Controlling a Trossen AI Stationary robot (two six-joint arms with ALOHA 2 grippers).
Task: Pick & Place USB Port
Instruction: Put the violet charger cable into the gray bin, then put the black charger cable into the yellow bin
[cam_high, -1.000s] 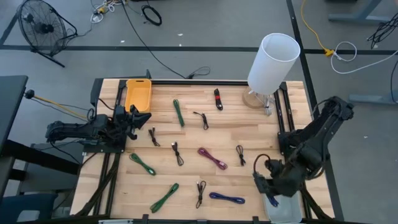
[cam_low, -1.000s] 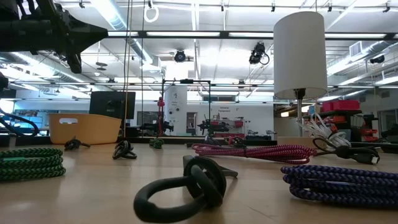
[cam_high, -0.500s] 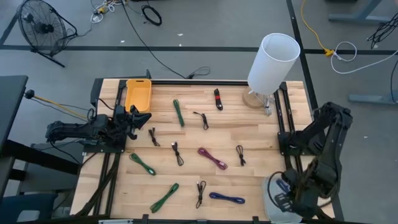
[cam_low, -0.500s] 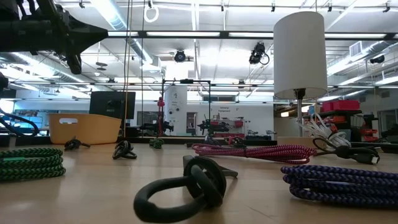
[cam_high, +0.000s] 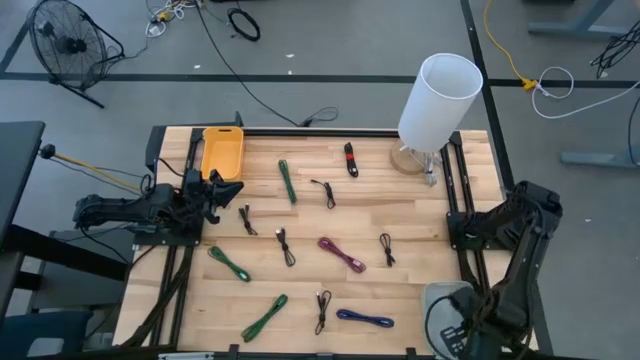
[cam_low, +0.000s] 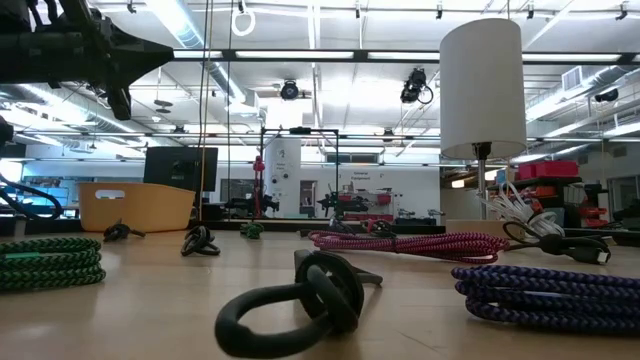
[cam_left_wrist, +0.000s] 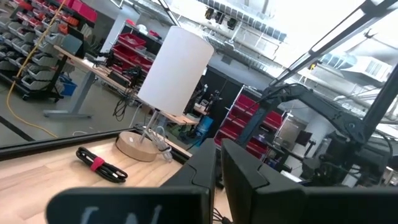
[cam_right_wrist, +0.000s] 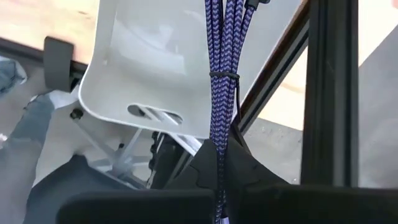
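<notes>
Pinched tight between the right gripper's (cam_right_wrist: 219, 163) dark fingers: a bundled purple braided USB cable (cam_right_wrist: 222, 74), dangling over the white bin (cam_right_wrist: 146, 74) at the table's near right corner, apparently not yet resting inside it. Parked at the left edge of the wooden table (cam_high: 400, 215), beside the orange bin (cam_high: 222, 152): the left gripper (cam_high: 222, 190), fingers nearly pressed together, nothing between them. Scattered across the tabletop: green, black, magenta and blue cable bundles, including a blue cable (cam_high: 365, 319) near the front edge. Standing at the far right: a white lamp (cam_high: 440, 100).
</notes>
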